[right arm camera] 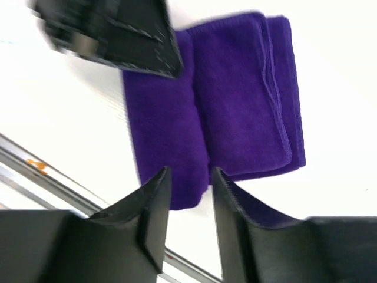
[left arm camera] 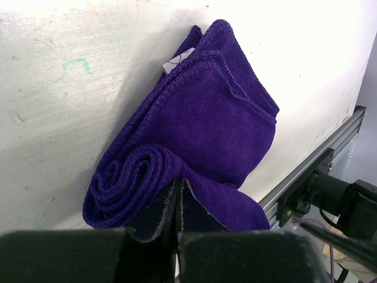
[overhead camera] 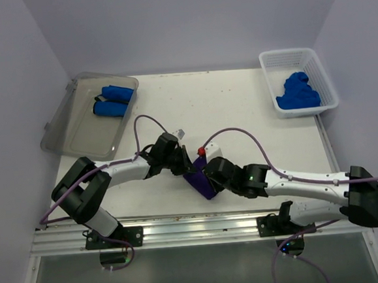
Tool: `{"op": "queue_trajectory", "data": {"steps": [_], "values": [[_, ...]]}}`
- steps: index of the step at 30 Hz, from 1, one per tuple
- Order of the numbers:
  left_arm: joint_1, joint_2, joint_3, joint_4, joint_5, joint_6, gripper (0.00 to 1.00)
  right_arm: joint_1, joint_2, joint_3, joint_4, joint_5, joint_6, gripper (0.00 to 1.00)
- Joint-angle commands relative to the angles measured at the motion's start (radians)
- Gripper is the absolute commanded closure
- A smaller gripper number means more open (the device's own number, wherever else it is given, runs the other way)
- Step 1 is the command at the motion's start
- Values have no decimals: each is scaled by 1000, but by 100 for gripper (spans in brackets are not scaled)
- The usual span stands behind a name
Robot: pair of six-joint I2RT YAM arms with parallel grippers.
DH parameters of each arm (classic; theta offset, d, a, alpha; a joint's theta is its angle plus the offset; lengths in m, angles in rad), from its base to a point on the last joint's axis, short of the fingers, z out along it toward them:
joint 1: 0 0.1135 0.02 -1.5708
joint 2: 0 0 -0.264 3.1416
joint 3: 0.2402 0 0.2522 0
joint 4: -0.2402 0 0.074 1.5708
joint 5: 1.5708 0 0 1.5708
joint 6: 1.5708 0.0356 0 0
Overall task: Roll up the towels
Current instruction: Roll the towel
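Purple microfibre cloth sits between the two arms: I see the purple towel lying on the white table close to its near edge, just ahead of the aluminium rail. One end of it is wound into a loose spiral, and the rest lies folded flat in layers with stitched hems. A small white tag pokes out from its far fold; any print on it is too small for me to read. A faint green mark is on the table surface beside the towel, and I cannot make it out as a letter. The left gripper has its jaws pressed together, tips against the towel at the spiral end; I cannot tell whether cloth is caught between them. The right gripper stands with jaws spread, just above the folded edge, with purple cloth showing in the gap and nothing pinched. Two rolled blue towels lie side by side in the clear grey tray at the far left. A loose heap of blue towels fills the white mesh basket at the far right.
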Motion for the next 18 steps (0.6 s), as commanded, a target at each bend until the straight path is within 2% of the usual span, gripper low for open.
{"op": "queue_trajectory", "data": {"steps": [1,9,18], "values": [[-2,-5,14,-77,-21,41,100,68,3,86,-61,108,-52,59],[-1,3,16,-82,-21,39,100,212,234,152,-49,234,-116,34],[-1,4,19,-85,-21,38,100,277,408,188,-17,325,-158,29]]}}
